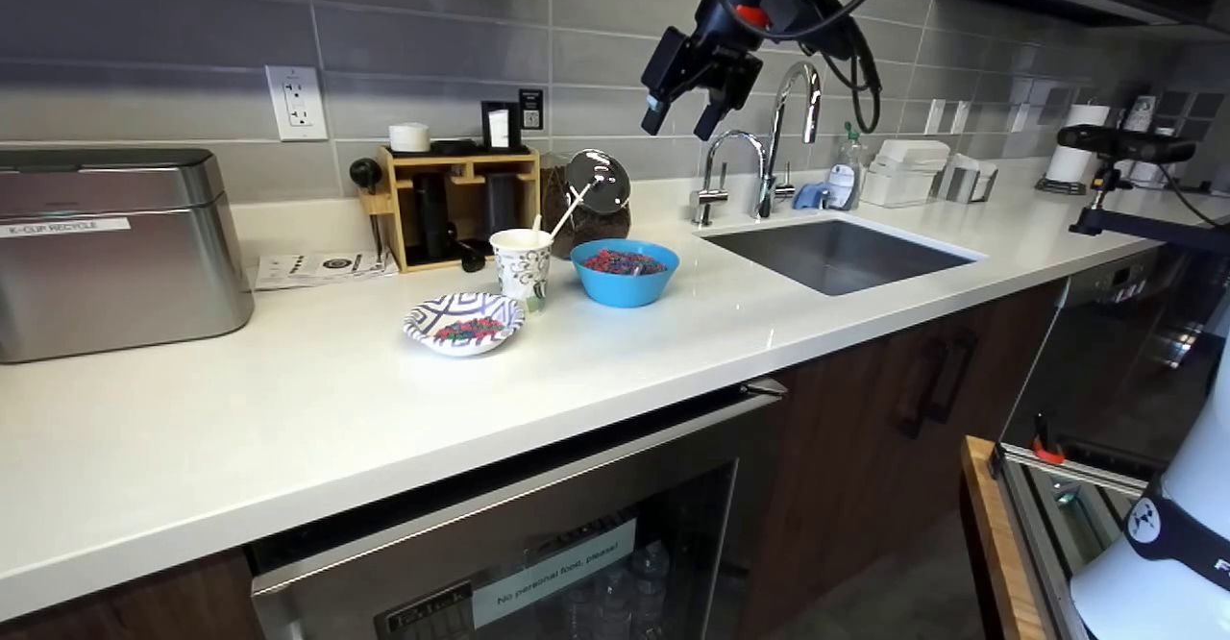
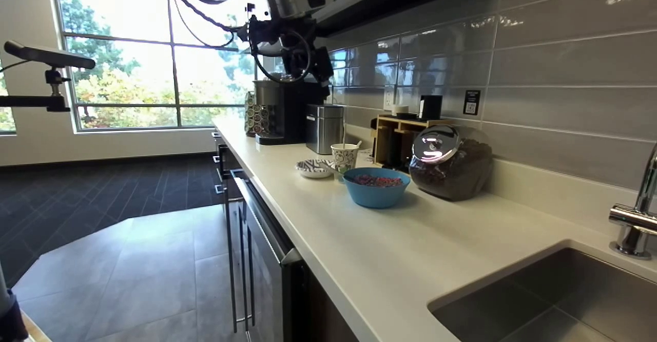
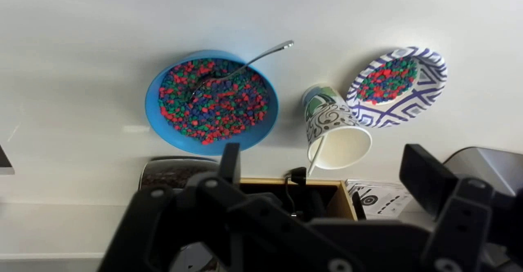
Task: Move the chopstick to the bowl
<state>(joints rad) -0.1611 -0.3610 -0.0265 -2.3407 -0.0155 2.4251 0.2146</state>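
The blue bowl (image 1: 625, 289) stands on the counter, filled with red, green and blue bits; it also shows in an exterior view (image 2: 377, 195) and the wrist view (image 3: 153, 110). A metal spoon (image 3: 265, 54) rests in it, its handle over the rim. A dark reddish-brown chopstick does not show in any view. Thin pale sticks (image 1: 574, 208) lean in the patterned white paper cup (image 1: 522, 270) beside the bowl; one pale stick (image 3: 316, 157) shows in the wrist view. My gripper (image 1: 680, 129) is open and empty, high above the counter; its fingers (image 3: 322, 157) are spread wide.
A patterned paper plate (image 1: 418, 318) with colored bits sits by the cup. Behind stand a lidded glass jar (image 2: 457, 175) and a wooden organizer (image 1: 528, 167). A sink (image 1: 836, 280) with a faucet (image 1: 772, 155) lies to one side, a metal bin (image 1: 106, 265) at the other.
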